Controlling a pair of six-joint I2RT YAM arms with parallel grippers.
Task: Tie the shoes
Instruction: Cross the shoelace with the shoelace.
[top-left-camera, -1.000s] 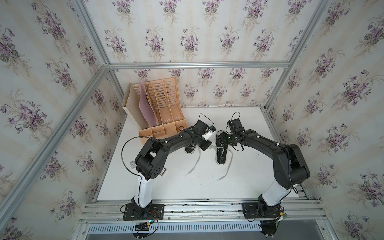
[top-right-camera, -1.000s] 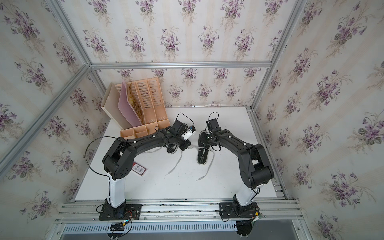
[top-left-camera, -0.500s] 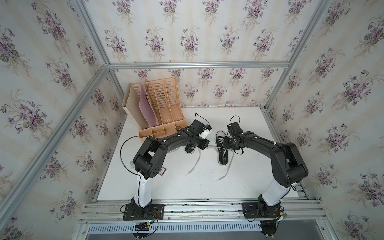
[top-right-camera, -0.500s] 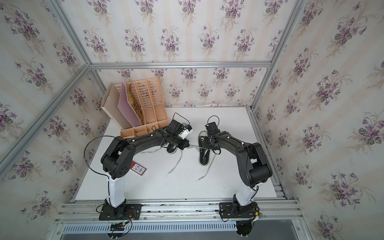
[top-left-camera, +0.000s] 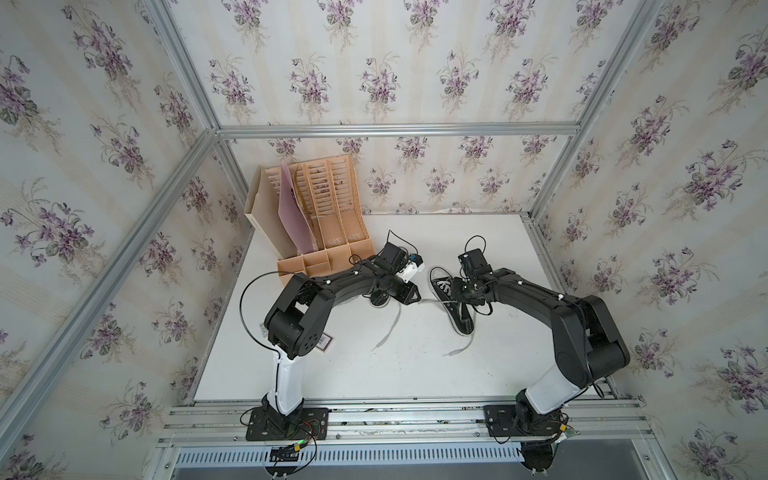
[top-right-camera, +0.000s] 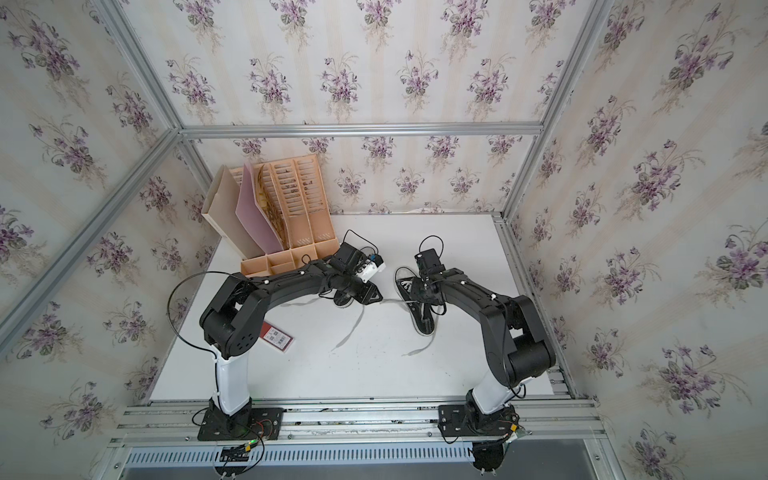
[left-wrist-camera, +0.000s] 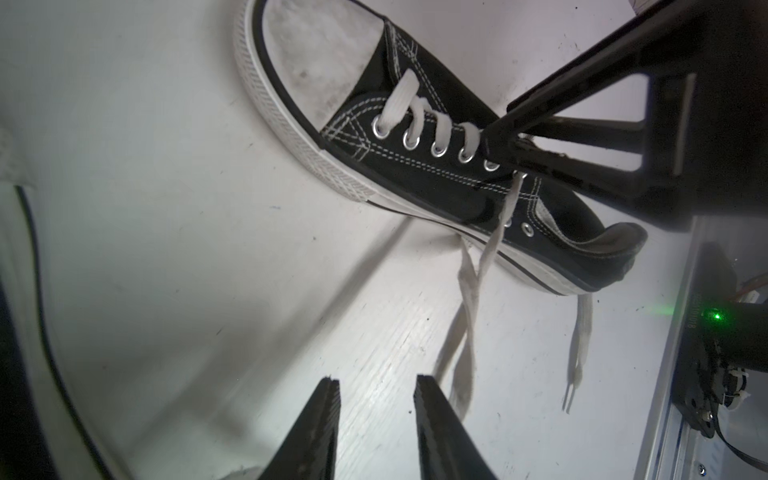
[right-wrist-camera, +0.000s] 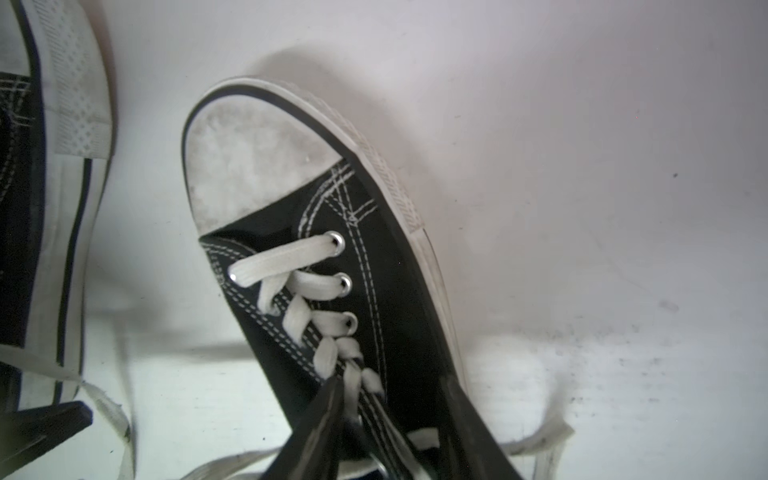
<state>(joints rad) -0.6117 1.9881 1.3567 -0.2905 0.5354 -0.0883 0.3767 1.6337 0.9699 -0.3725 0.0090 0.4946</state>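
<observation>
The shoe lies mid-frame in both top views, toe toward the top of the frame and sole flat on the table, so its lacing faces up for the arms. It is not tied.

The right gripper, at the bottom of its wrist view, stands over the upper lacing with its jaws part-spread astride the crossings. I cannot tell whether it nips a strand or only presses down; pressing would likely steady the shoe while a lace is drawn.

The left gripper, at the bottom of its wrist view, is spread and empty, with bare table between its fingers. A lace runs from the shoe to just beside one finger and is probably the next thing to take.

The other shoe shows at the left edge of the right wrist view, and a loose lace trails below it in the top views.

No brand shows on either shoe. A red-and-white card, left of centre in a top view, carries codes too small to read.
</observation>
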